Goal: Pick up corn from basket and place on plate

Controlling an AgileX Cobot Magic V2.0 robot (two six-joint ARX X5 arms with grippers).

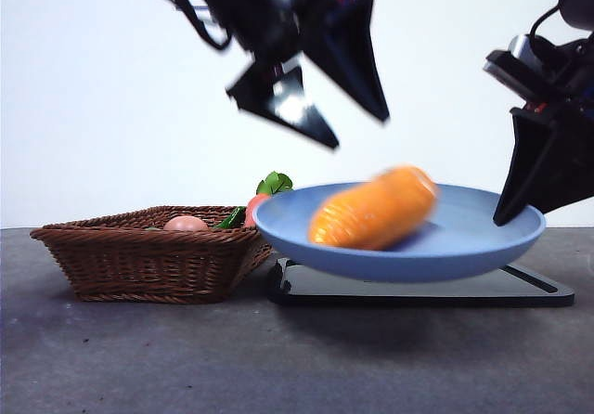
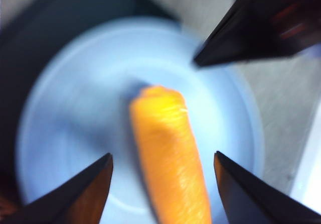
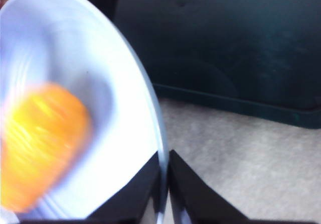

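Orange-yellow ridged corn (image 1: 373, 208); light-blue plate (image 1: 464, 247); brown woven basket (image 1: 139, 261); black tray (image 1: 418, 289).

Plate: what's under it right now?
The plate is lifted, its rim pinched by the right gripper. Below it lies a flat black tray, on the table. The tray's middle is hidden behind the plate.
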